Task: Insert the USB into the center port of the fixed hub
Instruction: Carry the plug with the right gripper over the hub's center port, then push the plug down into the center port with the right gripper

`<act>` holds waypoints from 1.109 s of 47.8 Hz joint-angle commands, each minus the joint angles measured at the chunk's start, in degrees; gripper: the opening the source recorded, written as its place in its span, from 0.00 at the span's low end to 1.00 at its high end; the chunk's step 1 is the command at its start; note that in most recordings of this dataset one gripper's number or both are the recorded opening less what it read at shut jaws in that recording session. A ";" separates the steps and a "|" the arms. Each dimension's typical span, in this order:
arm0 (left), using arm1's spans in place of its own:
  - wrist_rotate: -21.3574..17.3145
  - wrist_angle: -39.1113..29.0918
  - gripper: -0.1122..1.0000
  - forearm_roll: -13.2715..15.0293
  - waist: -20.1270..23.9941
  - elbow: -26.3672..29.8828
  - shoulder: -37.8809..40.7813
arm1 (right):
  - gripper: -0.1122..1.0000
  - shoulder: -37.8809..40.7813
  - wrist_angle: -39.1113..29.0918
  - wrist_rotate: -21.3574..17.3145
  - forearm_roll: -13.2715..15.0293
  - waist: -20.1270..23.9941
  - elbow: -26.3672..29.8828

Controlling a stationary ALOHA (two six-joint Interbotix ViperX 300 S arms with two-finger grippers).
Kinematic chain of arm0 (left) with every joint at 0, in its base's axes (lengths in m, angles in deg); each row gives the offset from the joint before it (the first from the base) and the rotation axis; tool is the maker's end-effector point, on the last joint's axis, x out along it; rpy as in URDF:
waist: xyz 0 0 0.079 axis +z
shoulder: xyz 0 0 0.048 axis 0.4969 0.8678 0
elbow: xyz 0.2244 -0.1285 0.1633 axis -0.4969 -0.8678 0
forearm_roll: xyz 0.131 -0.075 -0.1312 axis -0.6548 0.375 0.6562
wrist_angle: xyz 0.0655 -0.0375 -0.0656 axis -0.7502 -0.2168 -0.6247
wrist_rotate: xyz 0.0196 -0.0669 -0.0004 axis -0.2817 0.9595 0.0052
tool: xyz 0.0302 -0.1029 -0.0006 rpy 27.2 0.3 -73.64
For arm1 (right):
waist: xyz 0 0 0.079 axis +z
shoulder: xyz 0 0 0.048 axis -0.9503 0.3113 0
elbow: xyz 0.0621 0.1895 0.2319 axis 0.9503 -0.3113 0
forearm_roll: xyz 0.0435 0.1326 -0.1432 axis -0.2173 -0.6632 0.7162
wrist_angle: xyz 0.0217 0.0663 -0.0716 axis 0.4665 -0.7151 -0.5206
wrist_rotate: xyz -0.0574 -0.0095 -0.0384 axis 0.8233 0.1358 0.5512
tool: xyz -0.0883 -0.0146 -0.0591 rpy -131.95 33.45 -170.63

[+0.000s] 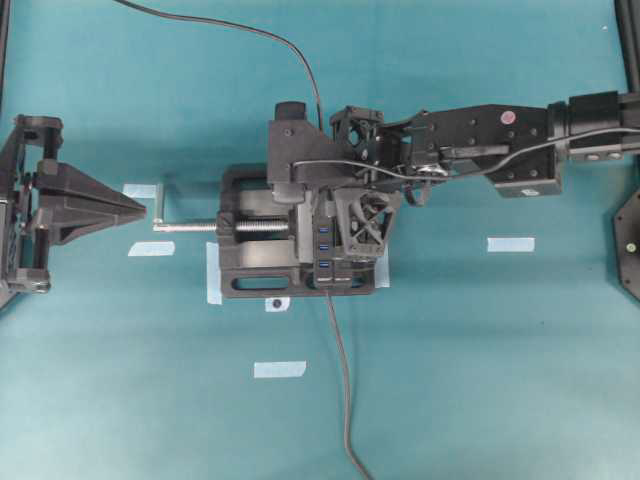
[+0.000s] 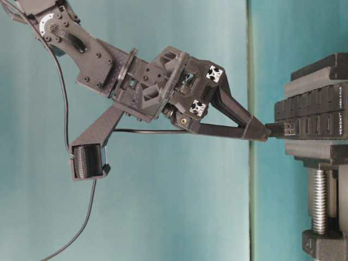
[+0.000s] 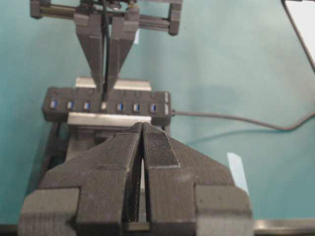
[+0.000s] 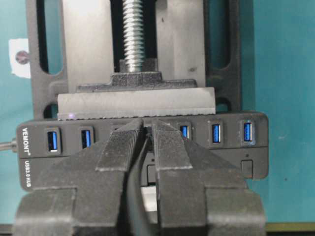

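1. Two grippers showing: left gripper (image 1: 140,208) is sitting far left with its fingers pressed together, gripping nothing
2. fixed hub (image 1: 328,250) is sitting clamped in the vise (image 1: 250,262)
3. right gripper (image 2: 265,133) is pinching the USB (image 2: 281,129), pressing it at the center port (image 3: 103,105)

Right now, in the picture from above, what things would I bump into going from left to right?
left hand → silver screw handle → black vise → fixed hub → right hand → blue tape strip
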 commanded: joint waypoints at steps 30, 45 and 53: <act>0.18 0.44 0.11 -0.18 0.00 0.62 0.18 | 0.15 -0.35 1.93 -0.26 -0.18 0.09 -0.79; 0.18 0.44 0.11 -0.18 -0.09 0.53 0.26 | 0.15 -0.79 0.53 -0.18 -0.18 -0.18 -0.44; 0.18 0.44 0.11 -0.09 0.00 0.44 0.26 | 0.15 -0.88 -0.88 0.00 0.00 -0.18 -0.26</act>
